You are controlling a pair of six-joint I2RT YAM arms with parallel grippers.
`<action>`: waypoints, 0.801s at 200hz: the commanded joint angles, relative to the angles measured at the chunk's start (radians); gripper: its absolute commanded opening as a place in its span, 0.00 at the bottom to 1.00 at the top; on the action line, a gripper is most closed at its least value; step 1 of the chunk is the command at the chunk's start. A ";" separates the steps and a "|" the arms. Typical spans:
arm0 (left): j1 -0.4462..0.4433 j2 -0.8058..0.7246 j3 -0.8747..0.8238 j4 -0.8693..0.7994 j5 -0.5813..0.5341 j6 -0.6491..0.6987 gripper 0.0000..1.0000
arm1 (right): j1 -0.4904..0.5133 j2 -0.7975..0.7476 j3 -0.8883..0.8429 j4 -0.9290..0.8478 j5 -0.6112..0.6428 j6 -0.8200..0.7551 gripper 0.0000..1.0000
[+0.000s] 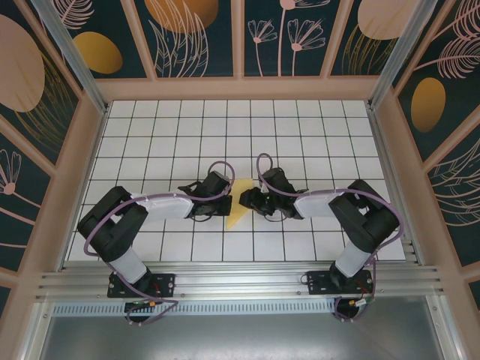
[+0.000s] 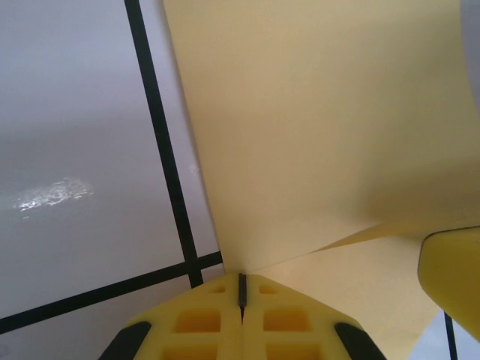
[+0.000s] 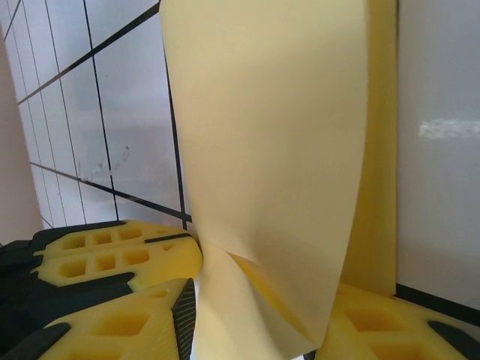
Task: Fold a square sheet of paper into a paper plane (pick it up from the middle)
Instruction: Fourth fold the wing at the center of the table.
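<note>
The left end effector (image 1: 226,198) is pressed together, its two yellow fingers (image 2: 202,319) meeting at a thin dark seam, and it is clamped on the lower edge of the paper (image 2: 315,135). From that pinch the paper rises up and away ahead of the fingertips, fanning wide, with a creased flap running off to the right of them. Just beyond that flap, a yellow finger of the right end effector (image 2: 451,270) sits close beside the paper.

The right end effector (image 3: 262,319) has its fingers (image 3: 127,326) apart, and the paper (image 3: 270,135) stands between them, twisted and bowed, reaching forward well past the tips. It lies against or just beside both inner faces; whether they press it I cannot tell. To the left of these fingers, the left end effector (image 3: 112,251) shows close by.

From above, both end effectors point at each other over the white gridded surface (image 1: 300,127), the right one (image 1: 244,199) almost touching the left. The paper (image 1: 238,211) sits between them, and its yellow pointed shape extends to the near side of both.
</note>
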 commanded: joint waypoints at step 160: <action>0.008 -0.181 -0.085 0.065 0.028 0.026 0.26 | 0.010 0.042 0.039 -0.010 0.005 -0.070 0.04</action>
